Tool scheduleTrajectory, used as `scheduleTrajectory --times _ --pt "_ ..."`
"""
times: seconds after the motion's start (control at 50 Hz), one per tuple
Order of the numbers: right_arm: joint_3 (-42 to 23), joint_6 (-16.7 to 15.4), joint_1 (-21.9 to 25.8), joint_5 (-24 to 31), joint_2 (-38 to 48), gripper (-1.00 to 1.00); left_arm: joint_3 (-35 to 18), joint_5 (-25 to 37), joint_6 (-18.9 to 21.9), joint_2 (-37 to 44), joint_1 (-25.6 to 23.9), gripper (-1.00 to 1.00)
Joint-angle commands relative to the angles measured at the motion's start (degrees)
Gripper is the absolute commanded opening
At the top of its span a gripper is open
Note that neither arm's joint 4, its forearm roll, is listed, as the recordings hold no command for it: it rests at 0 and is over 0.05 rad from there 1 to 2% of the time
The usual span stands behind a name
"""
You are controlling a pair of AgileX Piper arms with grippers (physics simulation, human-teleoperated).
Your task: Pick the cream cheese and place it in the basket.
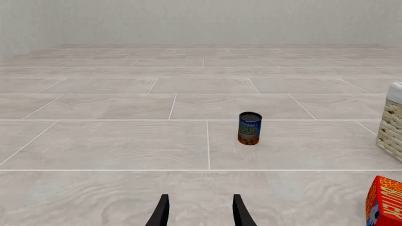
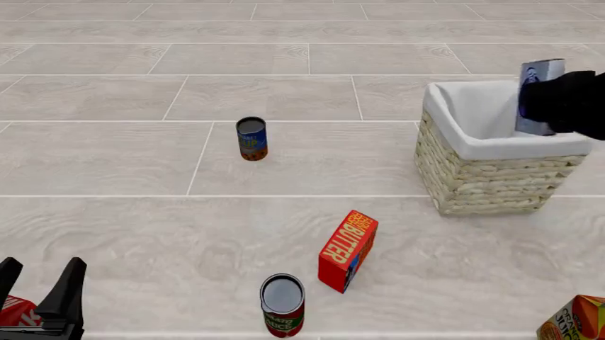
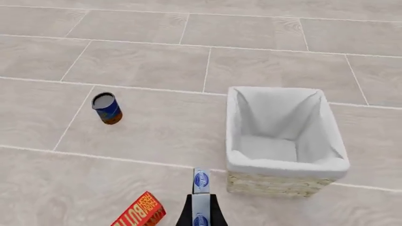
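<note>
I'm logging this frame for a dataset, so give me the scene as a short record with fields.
cream cheese: held upright by the right claw, off the basket's near-left corner
basket: holds nothing, liner bare
right claw: shut on the box
left claw: open, low, holding nothing
blue can: upright, left of the basket
butter: tilted, near a red can

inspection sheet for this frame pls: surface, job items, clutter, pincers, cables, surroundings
Surface: pale tiled top, nothing spilled.
Job's things: cream cheese held on edge by the right pincer, in front of the basket; the basket's white liner is bare inside.
Clutter: blue can upright; red can upright; butter box standing tilted; orange carton at the near right edge.
Grippers: left pincer open, holding nothing, low at near left.
Cables: nothing seen.
Surroundings: plain pale wall beyond the tiles.
</note>
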Motion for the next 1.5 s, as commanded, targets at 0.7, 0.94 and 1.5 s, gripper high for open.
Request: scheduleTrajectory --times 0.7,0.94,1.5 --pt "-16.5 -9.7 -8.9 1.1 21.9 -1.0 0.0 0.0 0.0 0.0 0.0 1.0" --pt "-16.8 -11.6 -9.9 1.3 24.2 -1.0 0.0 0.0 0.0 0.0 0.0 1.0" --pt "-24.5 -13.2 -13.0 5.2 33.4 -1.0 0.0 0.0 0.0 0.0 0.0 1.0"
